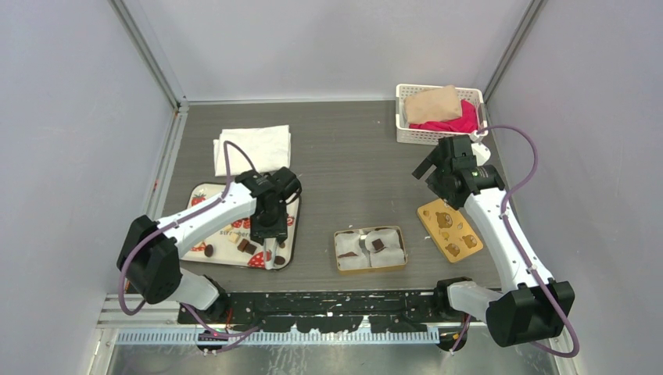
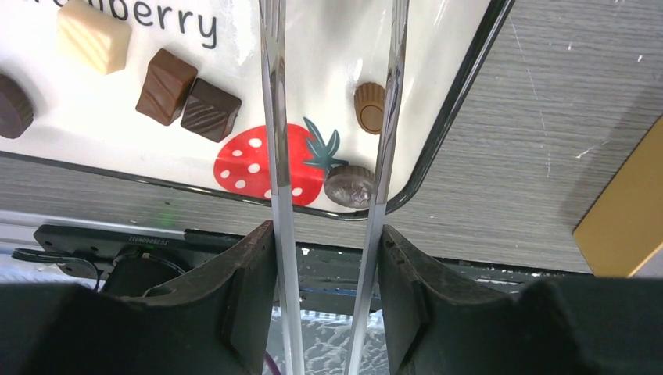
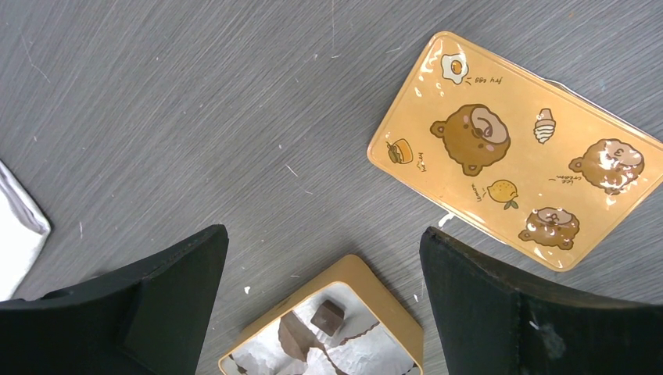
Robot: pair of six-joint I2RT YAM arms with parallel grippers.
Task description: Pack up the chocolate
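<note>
**A:** Grey, wood-grained table first. How is it laid out?

**B:** Split by side, I'd say. The left arm reaches over the white strawberry tray, where most of the chocolate waits. The right arm hangs above the right side. At the far edge, a white basket of cloths and a folded napkin lie out of the way.

**A:** And the packing end?

**B:** The golden bear lid lies flat near its tin but apart from it, which leaves the tin open for loading. The tin sits between the two arms with paper cups inside, presumably within reach of either.

**A:** The claws?

**B:** The right gripper is spread wide and empty, looking down on the tin and lid. My reading is that it's waiting. The left gripper carries two thin metal blades, held partly open low over the tray's near corner. I can see nothing pinched between them, though their tips run out of the wrist view.

**A:** Why that corner?

**B:** A caramel-brown round lies in the gap against one blade, and a dark round one sits nearer the rim. Narrow blades suit such small pieces. I judge it is lining up on one of those.

**A:** The rest?

**B:** A cream block and two dark squares lie further along the tray. One dark square is already in the tin.
</note>
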